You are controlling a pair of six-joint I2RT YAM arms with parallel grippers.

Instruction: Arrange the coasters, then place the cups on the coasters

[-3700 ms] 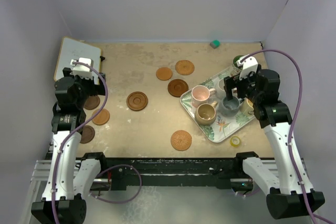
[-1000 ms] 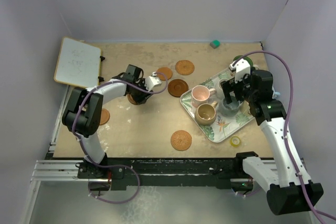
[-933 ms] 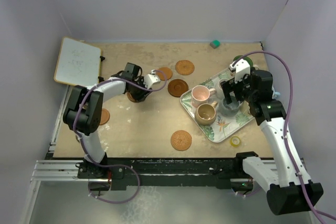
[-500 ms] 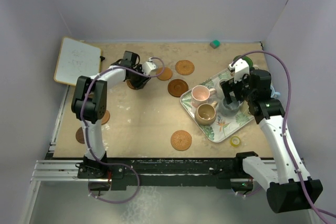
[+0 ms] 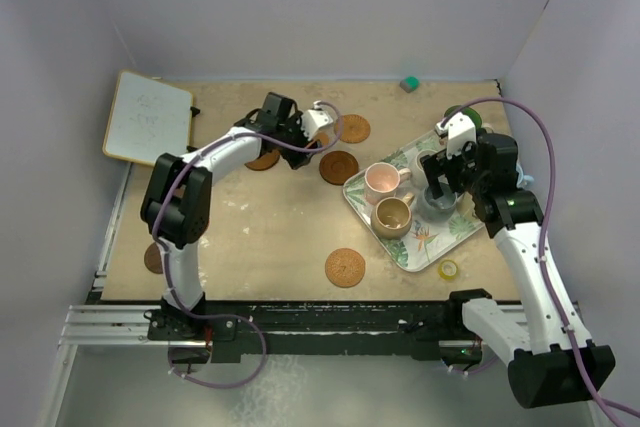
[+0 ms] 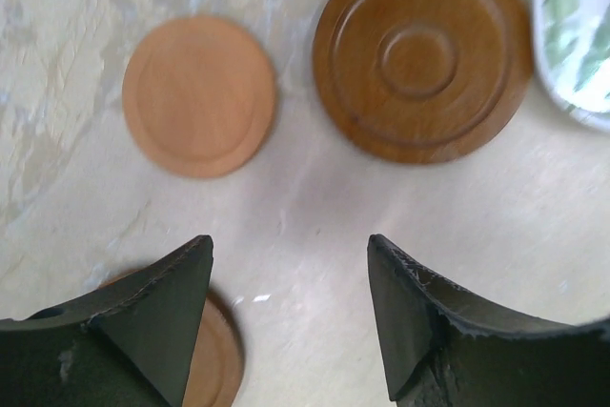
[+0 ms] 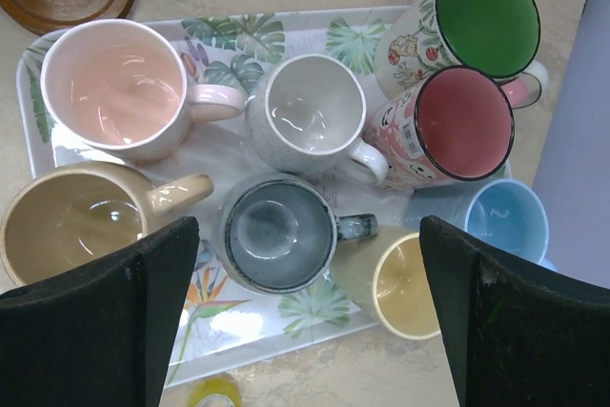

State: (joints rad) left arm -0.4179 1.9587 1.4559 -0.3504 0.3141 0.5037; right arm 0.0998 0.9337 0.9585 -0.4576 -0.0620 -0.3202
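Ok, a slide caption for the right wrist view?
Open right fingers above eight mugs clustered on and beside the leaf-patterned tray.

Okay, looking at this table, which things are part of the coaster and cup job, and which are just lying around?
Part of the job:
- coasters, scattered flat
- mugs, grouped at the tray

Just lying about:
- leaf-patterned tray
- whiteboard
- small green block
- yellow tape roll
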